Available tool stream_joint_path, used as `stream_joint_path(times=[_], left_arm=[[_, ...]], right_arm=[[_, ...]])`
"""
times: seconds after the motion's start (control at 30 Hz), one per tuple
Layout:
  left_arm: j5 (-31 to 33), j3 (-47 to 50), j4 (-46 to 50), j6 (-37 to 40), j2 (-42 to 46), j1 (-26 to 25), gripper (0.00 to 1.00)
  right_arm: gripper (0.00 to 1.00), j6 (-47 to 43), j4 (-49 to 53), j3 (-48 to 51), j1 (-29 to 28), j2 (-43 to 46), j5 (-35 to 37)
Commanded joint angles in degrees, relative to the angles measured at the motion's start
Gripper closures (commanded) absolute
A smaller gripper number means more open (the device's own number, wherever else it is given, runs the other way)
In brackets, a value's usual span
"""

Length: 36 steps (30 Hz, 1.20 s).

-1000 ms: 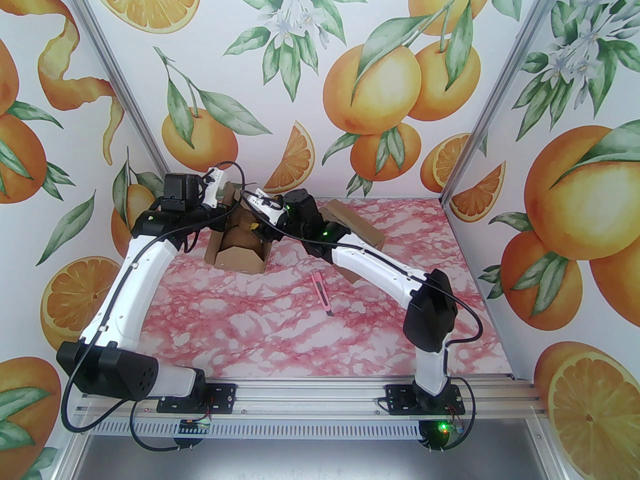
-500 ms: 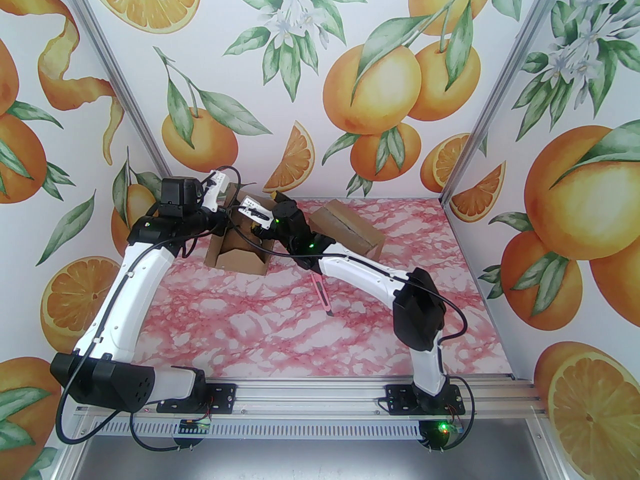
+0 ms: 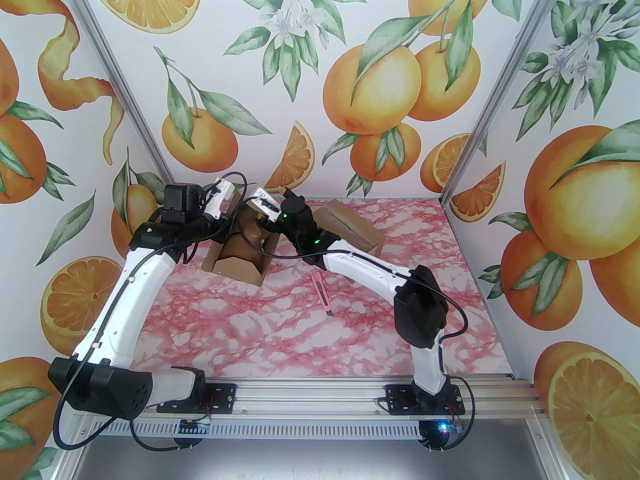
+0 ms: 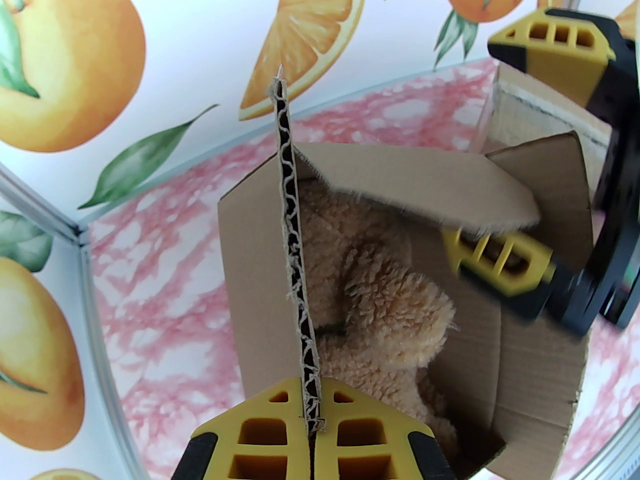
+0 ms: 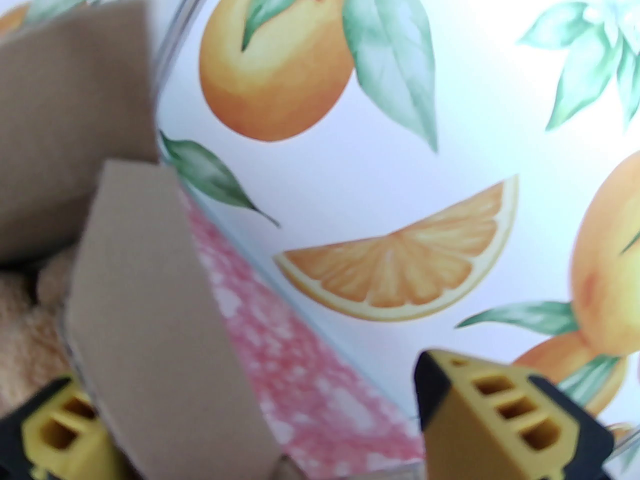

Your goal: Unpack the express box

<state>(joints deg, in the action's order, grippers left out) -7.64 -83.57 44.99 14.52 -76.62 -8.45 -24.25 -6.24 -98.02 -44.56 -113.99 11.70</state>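
Trouble would start with the biggest piece. The open box (image 3: 235,263) sits at the far left of the table (image 3: 300,338), close to the back wall, and it looks light. My left gripper (image 4: 312,438) is clamped shut on the upright left flap (image 4: 295,248). I judge that any pull from that arm would drag or tip the whole box rather than steady it.

A closed box (image 3: 350,228) lies just behind my right forearm, and a wide swing of that arm could shove it.

Inside the open box lies the plush toy (image 4: 395,308), tan and fluffy, low between the walls. My right gripper (image 4: 525,158) stands spread wide and holds nothing. One finger is down inside the box under the back flap (image 4: 425,188), and the other is outside, above the rim. If it closes from here, I expect it to catch cardboard instead of fur, or to snag the toy and lift the box with it.

The left flap could also tear along its frayed corrugated edge under a sideways pull. The pink knife (image 3: 321,294) lies on the table just beside my right forearm, where a dropped elbow could knock it.

The overhead view gives me the layout: both boxes, the knife and the two arms converging. The left wrist view adds the toy's shape, the flap edge squeezed in my left grip, and how deep the right finger reaches. The right wrist view is blurred, but it adds a flap standing between that gripper's own jaws.
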Motion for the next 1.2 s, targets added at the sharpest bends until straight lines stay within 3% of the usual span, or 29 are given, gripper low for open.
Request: stream_joint_path(times=[0.0,0.17,0.27,0.47,0.6,0.77,0.93,1.03,1.17], left_arm=[[-3.0,0.7,-2.9,2.7,2.8,-1.0,1.00],[-4.0,0.6,-3.1,2.9,2.5,-1.4,1.00],[-1.3,0.3,-3.1,1.1,1.9,-1.5,1.00],[4.3,-2.7,-3.4,-8.3,-1.3,-1.6,1.00],[8.3,-3.6,-3.9,-11.8,-1.7,-1.9,1.00],[10.9,-3.5,-4.4,-12.9,-1.6,-2.0,1.00],[13.8,-4.0,-5.0,-16.2,-1.6,-2.5,1.00],[15.6,-4.4,-5.0,-17.8,-1.3,-2.7,1.00],[15.4,-4.1,-5.7,-19.2,-0.3,-2.7,1.00]], right_arm=[[0.24,13.4,3.3,-1.9,4.2,1.9,-10.3],[0.24,18.5,6.8,-5.2,5.8,0.0,-17.6],[0.27,20.2,9.2,-6.9,6.1,-0.1,-20.5],[0.26,23.3,-3.9,4.7,5.9,7.1,-29.4],[0.26,24.8,-6.3,9.9,5.3,11.5,-31.5],[0.25,21.1,-1.8,11.3,3.2,14.9,-31.5],[0.28,15.1,7.6,7.8,-0.7,14.4,-38.5],[0.29,16.4,6.4,8.7,-2.7,14.4,-41.9],[0.30,11.5,12.8,7.5,-5.6,12.5,-39.5]])
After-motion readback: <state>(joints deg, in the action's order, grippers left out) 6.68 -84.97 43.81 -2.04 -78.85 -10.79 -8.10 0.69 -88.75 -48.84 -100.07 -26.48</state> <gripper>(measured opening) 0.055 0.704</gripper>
